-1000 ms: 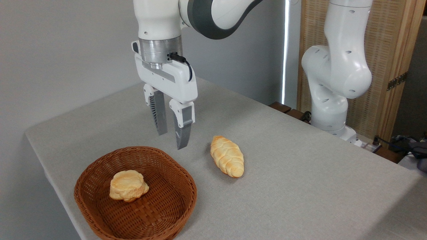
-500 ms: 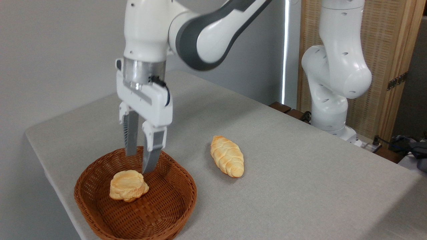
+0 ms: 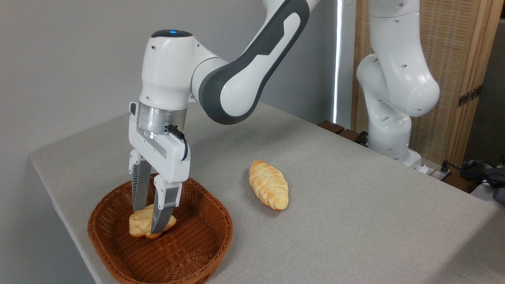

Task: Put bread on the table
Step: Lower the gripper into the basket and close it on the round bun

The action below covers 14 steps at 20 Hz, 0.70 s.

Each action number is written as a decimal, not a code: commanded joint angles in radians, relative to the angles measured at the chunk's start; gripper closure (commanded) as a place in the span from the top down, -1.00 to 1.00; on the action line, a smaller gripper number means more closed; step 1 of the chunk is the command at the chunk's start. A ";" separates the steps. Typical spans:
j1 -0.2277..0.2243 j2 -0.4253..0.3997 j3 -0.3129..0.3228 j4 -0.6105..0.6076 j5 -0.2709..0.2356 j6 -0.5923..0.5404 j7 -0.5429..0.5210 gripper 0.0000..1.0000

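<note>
Camera view shows you the hand (image 3: pixel 149 219) lowered into the wicker basket (image 3: pixel 205 240), its two fingers (image 3: pixel 162 207) apart and straddling the bread (image 3: pixel 139 223), one on each side; you cannot tell whether they press it. The bread lies on the basket floor, not on the table (image 3: pixel 355 205).

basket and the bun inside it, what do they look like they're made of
The basket looks like woven wicker or rattan: brown strips interlaced, with a slight sheen. The bread has a golden-orange, lumpy surface with a smooth, even gloss, so it may be a plastic or foam replica rather than real bread; the picture cannot settle that. The gripper straddles it.
</note>
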 commanded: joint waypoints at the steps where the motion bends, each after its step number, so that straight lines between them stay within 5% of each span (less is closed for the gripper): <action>1: -0.003 0.024 0.005 0.013 0.002 0.011 0.001 1.00; 5: -0.003 0.036 0.002 0.013 0.001 0.011 0.001 0.95; 10: -0.003 0.041 0.001 0.013 0.001 0.011 0.002 -0.32; 14: -0.005 0.041 -0.001 0.013 0.001 0.009 0.002 -0.46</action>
